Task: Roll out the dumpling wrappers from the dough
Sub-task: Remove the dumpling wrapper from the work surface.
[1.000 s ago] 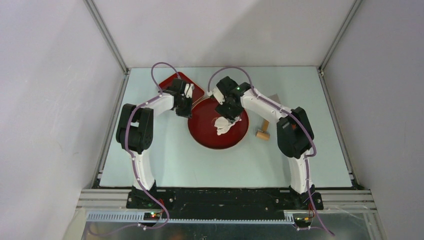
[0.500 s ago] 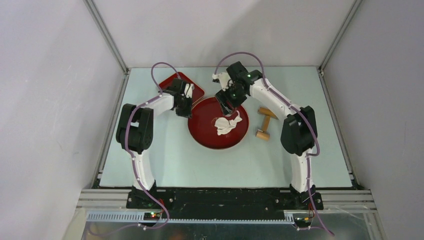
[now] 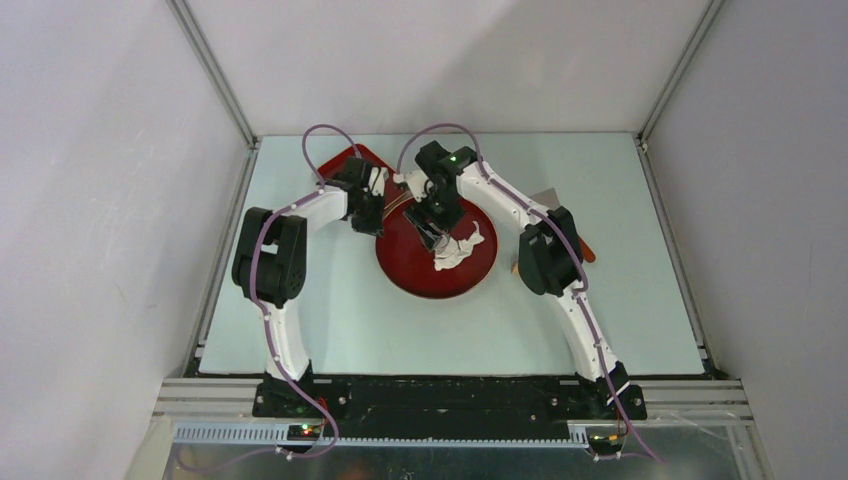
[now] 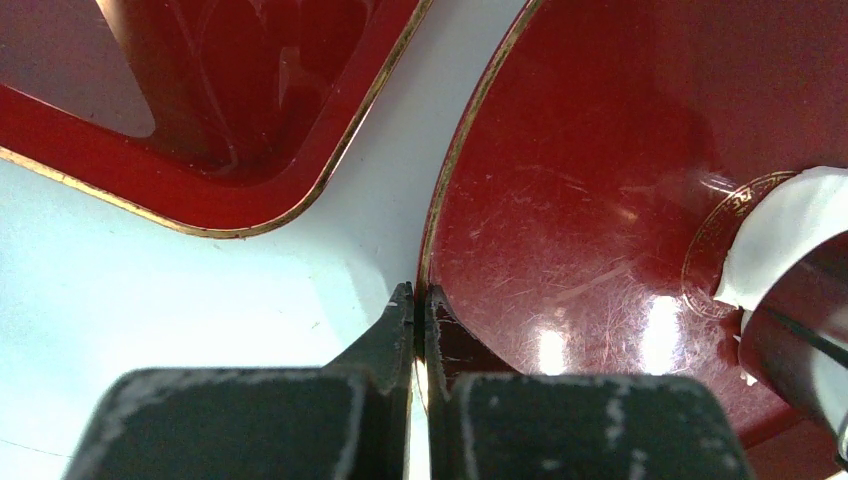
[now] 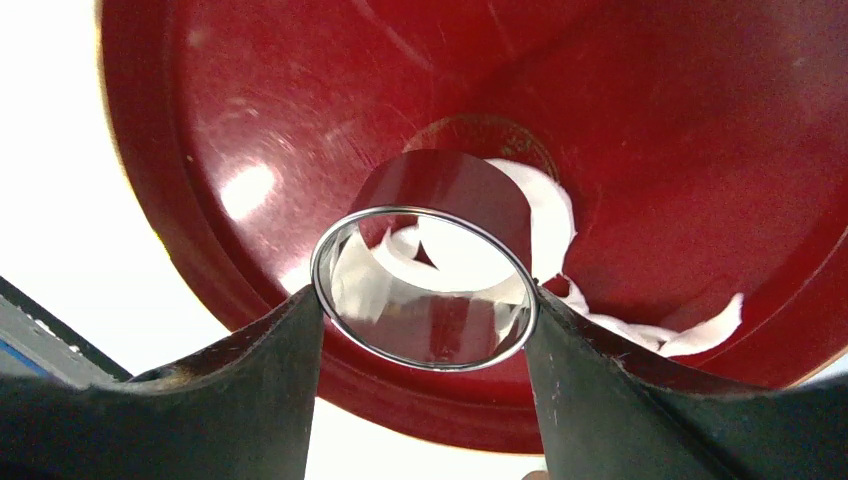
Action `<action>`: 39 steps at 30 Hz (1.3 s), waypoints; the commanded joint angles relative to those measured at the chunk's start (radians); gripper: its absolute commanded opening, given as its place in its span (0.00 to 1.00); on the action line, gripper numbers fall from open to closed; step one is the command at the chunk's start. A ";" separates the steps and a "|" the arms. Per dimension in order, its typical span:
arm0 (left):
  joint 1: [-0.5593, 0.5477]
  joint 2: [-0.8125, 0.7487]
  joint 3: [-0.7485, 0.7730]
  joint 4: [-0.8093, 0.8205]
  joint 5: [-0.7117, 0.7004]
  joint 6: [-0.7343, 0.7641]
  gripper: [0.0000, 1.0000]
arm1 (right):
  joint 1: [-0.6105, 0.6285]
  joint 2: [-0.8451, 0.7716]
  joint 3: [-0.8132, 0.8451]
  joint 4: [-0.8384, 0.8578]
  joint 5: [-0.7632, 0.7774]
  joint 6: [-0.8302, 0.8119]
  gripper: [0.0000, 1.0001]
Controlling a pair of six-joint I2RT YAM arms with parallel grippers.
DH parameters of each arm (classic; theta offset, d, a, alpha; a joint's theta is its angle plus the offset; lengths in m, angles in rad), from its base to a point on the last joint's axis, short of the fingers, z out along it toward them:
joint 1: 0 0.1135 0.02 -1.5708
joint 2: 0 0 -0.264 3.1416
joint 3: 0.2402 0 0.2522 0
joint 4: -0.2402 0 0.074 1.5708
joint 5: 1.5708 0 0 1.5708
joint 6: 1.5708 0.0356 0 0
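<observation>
In the top view, the round plate (image 3: 408,268) is seen mid-table (image 3: 330,310), with a square tray (image 3: 350,165) just beyond it on the left. The plate's left rim is met by the left jaws. The right jaws are held over the dough (image 3: 462,250), which lies ragged right of the plate's centre. No neat round wrapper can be made out here.

In the left wrist view, the left jaws are seen pinched narrow on the plate's rim. Were that thin pinch to slip, the plate could be dragged sideways under pressing.

In the right wrist view, a metal ring (image 5: 445,190) is held by its curved sides between the right jaws, spread to its width. White dough is seen through it and behind it; whether a wrapper has been cut cannot be told, nor whether the ring touches the plate. A round, smooth ring could be twisted or squeezed out of so small a grip. A disc with a bite missing could be cut where the ring overlaps a ragged edge. Soft dough could be lifted inside the ring and torn
</observation>
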 commanded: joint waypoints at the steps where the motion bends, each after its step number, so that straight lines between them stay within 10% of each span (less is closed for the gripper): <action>1: -0.001 -0.045 -0.007 0.003 -0.017 0.007 0.00 | -0.005 0.006 0.041 -0.089 0.023 0.004 0.28; 39: 0.000 -0.046 -0.007 0.003 -0.014 0.007 0.00 | -0.021 0.037 -0.018 -0.027 0.064 0.001 0.28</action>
